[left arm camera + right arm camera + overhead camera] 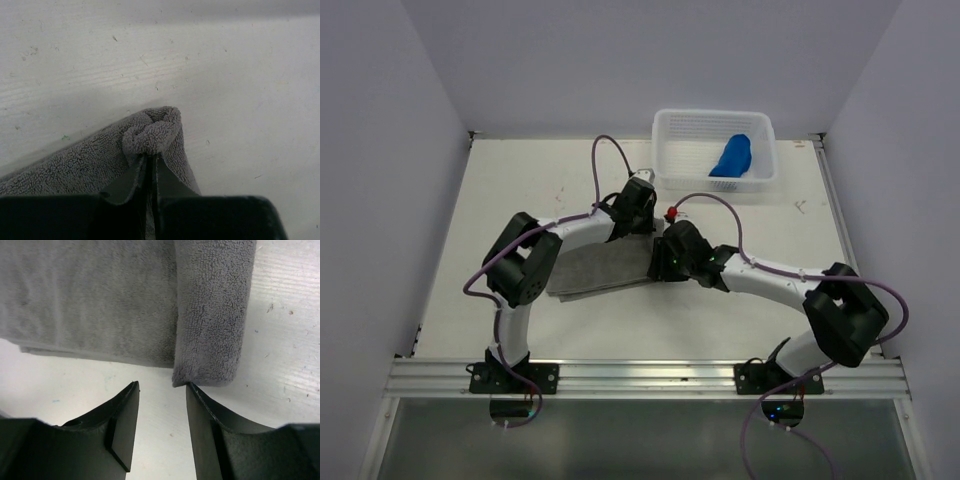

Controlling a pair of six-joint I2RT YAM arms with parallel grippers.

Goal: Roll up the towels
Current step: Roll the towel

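The grey towel (600, 268) lies flat on the table between the two arms, its right end turned over into a short roll (212, 315). My left gripper (150, 159) is shut on the far corner of that rolled end (152, 131), the cloth bunched between the jaws; in the top view it sits at the towel's far right corner (638, 205). My right gripper (162, 387) is open at the near end of the roll, its right fingertip touching the roll's edge; in the top view it is at the towel's right end (668, 255). The blue towel (731, 157) lies bunched in the white basket (665, 150).
The white perforated basket stands at the back right of the table (500, 190). Purple cables arc above both arms. Grey walls close in the table on three sides, and a metal rail (640, 375) runs along the near edge.
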